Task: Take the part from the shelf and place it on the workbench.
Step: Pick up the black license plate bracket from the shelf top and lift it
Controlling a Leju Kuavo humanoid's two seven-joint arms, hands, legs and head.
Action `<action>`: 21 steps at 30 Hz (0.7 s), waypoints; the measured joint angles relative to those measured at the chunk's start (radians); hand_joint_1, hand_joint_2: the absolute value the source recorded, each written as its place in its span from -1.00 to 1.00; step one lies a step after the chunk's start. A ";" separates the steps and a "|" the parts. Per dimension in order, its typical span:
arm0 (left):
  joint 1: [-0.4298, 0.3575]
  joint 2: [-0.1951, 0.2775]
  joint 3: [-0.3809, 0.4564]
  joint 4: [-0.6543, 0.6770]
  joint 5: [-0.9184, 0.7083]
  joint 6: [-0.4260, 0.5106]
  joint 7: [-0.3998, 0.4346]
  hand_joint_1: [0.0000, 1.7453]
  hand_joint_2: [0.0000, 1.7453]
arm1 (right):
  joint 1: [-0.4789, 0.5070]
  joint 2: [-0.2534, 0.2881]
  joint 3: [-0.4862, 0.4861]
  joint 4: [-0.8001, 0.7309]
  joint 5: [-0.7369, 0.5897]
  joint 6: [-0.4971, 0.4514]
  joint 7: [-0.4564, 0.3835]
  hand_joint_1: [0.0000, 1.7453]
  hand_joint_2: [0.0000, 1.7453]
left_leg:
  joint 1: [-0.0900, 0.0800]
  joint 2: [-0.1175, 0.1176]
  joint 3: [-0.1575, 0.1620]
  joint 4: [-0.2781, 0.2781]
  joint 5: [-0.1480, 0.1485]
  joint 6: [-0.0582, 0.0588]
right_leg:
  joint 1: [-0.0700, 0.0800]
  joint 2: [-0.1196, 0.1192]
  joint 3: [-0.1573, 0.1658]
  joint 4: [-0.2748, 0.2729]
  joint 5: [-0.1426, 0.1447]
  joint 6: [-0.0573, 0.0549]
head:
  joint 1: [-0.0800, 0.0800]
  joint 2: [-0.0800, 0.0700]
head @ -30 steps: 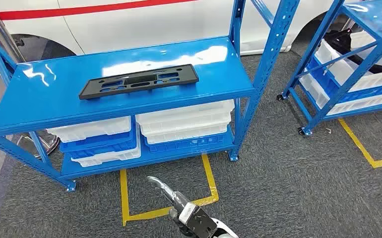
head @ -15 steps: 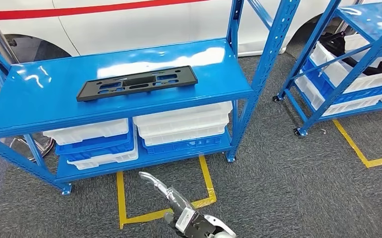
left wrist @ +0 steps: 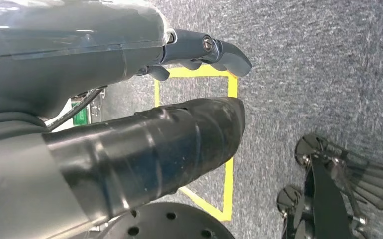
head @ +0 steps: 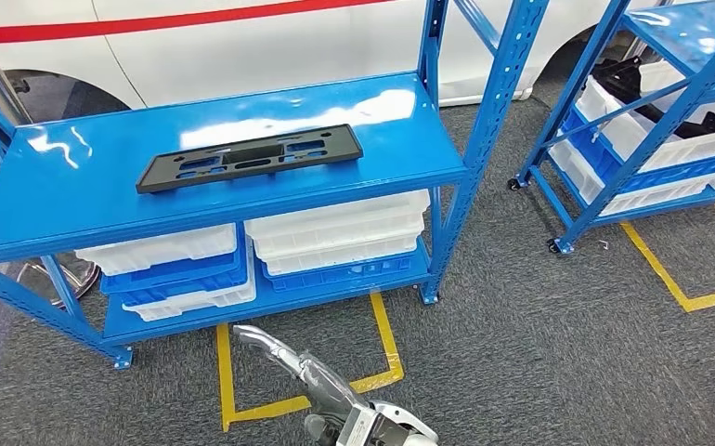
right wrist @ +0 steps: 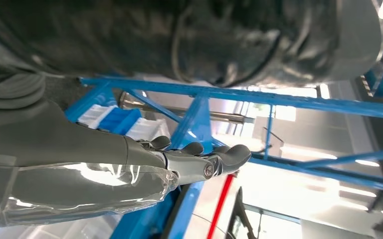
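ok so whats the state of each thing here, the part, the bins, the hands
black part: lying flat on the blue shelf, untouched
white and blue bins: stacked on the lower level, under the part
right hand: raised low in front of the shelf, fingers extended, holding nothing
left hand: hanging over the carpet, holding nothing
second rack: bins on it, one with dark parts inside

The part, a long flat black plastic plate with cut-out slots, lies flat on the blue shelf's top deck. Its long axis runs nine to three o'clock, tilted slightly, near mid-deck.
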 joint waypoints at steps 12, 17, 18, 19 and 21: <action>-0.002 0.001 -0.002 0.000 0.001 -0.007 0.000 -1.00 -1.00 | -0.001 0.000 0.000 -0.022 0.001 -0.012 -0.004 -1.00 -1.00 | -0.005 0.021 -0.011 0.015 0.006 -0.002 | 0.006 -0.005 0.010 -0.001 -0.005 -0.008 | 0.000 0.000; -0.004 0.001 -0.003 0.000 0.001 -0.012 -0.001 -1.00 -1.00 | -0.004 0.000 0.000 -0.030 0.012 -0.018 -0.004 -1.00 -1.00 | -0.003 -0.001 -0.005 -0.006 0.011 0.030 | 0.004 -0.016 -0.001 0.036 -0.038 0.018 | 0.000 0.000; -0.004 0.001 -0.004 0.000 0.001 -0.012 -0.002 -1.00 -1.00 | -0.004 0.000 0.001 -0.032 0.013 -0.018 -0.004 -1.00 -1.00 | -0.002 -0.005 -0.004 -0.008 0.013 0.035 | 0.003 -0.012 -0.023 0.082 -0.065 0.023 | 0.000 0.000; -0.003 0.002 -0.004 0.000 0.001 -0.012 -0.002 -1.00 -1.00 | -0.005 -0.001 0.001 -0.033 0.014 -0.018 -0.004 -1.00 -1.00 | -0.002 -0.009 -0.005 -0.008 0.013 0.038 | 0.002 -0.010 -0.052 0.144 -0.097 0.025 | 0.000 0.000; -0.002 0.002 -0.004 0.000 0.001 -0.012 -0.002 -1.00 -1.00 | -0.004 -0.003 0.002 -0.033 0.015 -0.018 -0.003 -1.00 -1.00 | -0.003 -0.022 -0.007 -0.006 0.013 0.041 | -0.001 -0.007 -0.109 0.257 -0.136 0.028 | 0.000 0.000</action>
